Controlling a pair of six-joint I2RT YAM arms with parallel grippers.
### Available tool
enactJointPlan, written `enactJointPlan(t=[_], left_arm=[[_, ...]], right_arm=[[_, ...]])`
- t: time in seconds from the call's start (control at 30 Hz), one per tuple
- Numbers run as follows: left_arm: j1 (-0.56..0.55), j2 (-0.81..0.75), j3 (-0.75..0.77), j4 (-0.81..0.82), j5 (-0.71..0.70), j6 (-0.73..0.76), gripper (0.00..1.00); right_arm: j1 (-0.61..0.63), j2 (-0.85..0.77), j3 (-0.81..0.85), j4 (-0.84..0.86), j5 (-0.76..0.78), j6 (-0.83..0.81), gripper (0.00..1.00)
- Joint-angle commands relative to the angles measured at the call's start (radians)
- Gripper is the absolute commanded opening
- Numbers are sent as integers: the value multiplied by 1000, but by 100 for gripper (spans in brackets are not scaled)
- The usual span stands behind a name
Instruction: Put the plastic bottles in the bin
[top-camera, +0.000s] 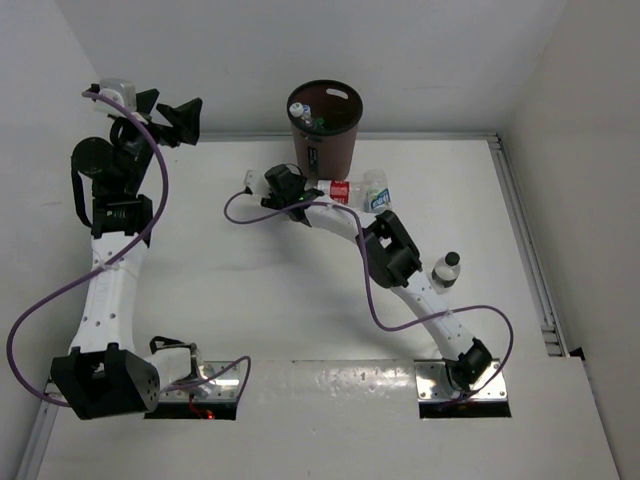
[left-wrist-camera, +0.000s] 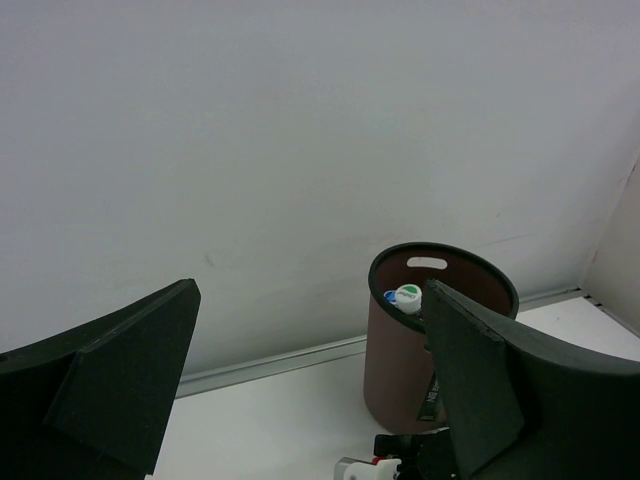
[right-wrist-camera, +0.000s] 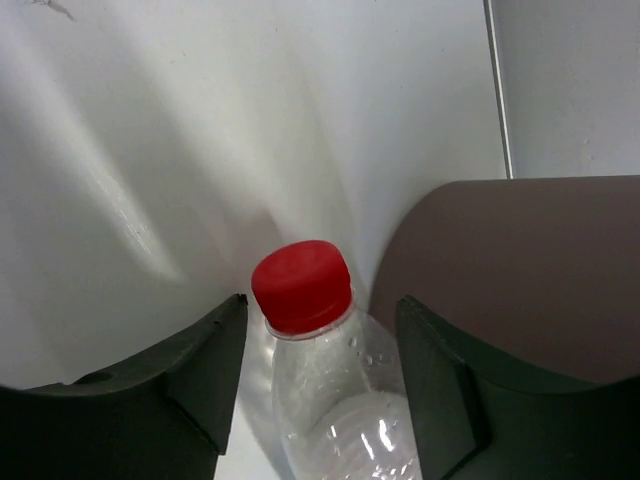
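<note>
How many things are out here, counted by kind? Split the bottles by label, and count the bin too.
Red-label bottle, lying on the table: 1
Blue-label bottle, lying beside it: 1
Short white-capped bottle, upright: 1
Bottles in the bin, tops showing: 2
Bin: 1
Total: 6

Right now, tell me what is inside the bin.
Two bottle tops show in the mouth of the bin: a white-and-green cap and a blue cap. Their bodies and anything beneath are hidden by its wall.

Table (top-camera: 250, 300): bin (top-camera: 325, 135), bottles (top-camera: 378, 192) (one upright)
</note>
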Motion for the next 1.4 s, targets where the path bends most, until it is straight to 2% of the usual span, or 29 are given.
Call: enactJointPlan(t=[0.0, 0.07, 0.17, 0.23, 0.27, 0.3, 0.4, 0.43, 0.63, 0.77, 0.87, 0.9, 0.93, 1.1, 1.13, 1.23, 1.37], left_arm=[[19, -29, 0, 16, 5, -1, 100], [19, -29, 0, 16, 5, -1, 100], [19, -29, 0, 7, 5, -1, 100], [19, -39, 0, 7, 5, -1, 100], [19, -39, 0, 7, 5, -1, 100], [19, -39, 0, 7, 5, -1, 100], [19, -48, 0, -2, 16, -1, 100], [19, -48, 0, -2, 27, -1, 100], [19, -80, -19, -24, 45, -1, 100], [19, -89, -19, -24, 45, -1, 100], [10, -89, -19, -12, 45, -10, 100], [10, -89, -30, -12, 54, -10, 100], [10, -89, -39, 2, 54, -22, 100], [1, -69, -48, 22, 54, -43, 100], [1, -69, -48, 22, 54, -44, 100], [1, -60, -48, 22, 45, -44, 100], [1, -42, -59, 22, 27, -31, 100]], right_arm=[[-3, 33, 17, 10, 18, -31, 59], [-3, 32, 11, -1, 20, -35, 55], [-3, -15, -24, 2, 14, -19, 42], [3, -72, -58, -5, -25, 5, 31], [25, -156, -85, -27, -57, 20, 22], [25, -157, -85, -27, -57, 21, 16], [62, -285, -102, -76, -117, 80, 2], [72, -305, -110, -79, -136, 99, 0], [92, -595, -135, -71, -287, 257, 0], [50, -706, -156, 80, -295, 358, 0], [-55, -778, -165, 223, -345, 538, 0], [-140, -805, -196, 346, -353, 577, 0], [-165, -807, -205, 390, -351, 679, 0], [-332, -723, -188, 709, -339, 791, 0], [-358, -662, -123, 759, -336, 836, 0], [-417, -582, -30, 806, -336, 950, 0], [-437, -498, 22, 875, -333, 996, 0]])
